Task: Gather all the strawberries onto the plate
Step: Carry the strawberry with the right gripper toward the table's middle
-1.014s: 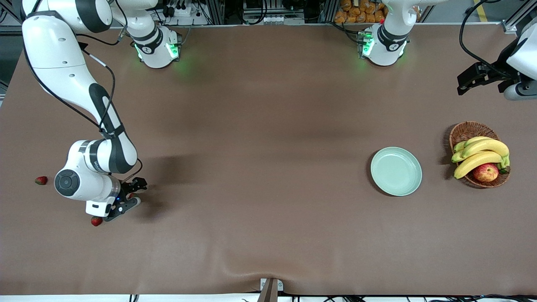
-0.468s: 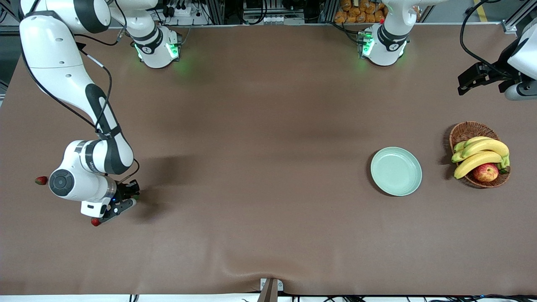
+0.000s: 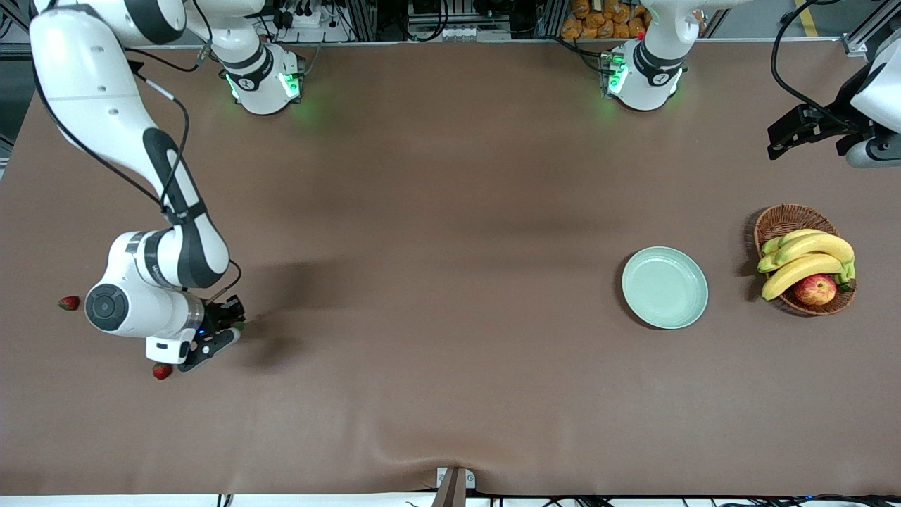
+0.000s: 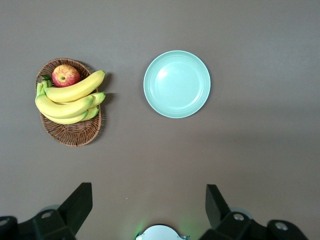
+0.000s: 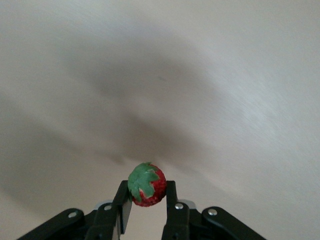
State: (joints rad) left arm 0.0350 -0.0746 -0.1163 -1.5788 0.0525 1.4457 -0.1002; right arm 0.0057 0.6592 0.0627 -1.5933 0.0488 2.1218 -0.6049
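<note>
Small red strawberry with a green leafy cap is pinched between my right gripper fingers now, over the brown table at the right arm's end; a second ago those fingers were spread around it. Two more tiny red strawberries sit on the table there, one nearer the front camera than the other. The round pale mint-green plate is bare, beside the brown wicker basket. My left gripper waits spread wide above them. No readable writing.
</note>
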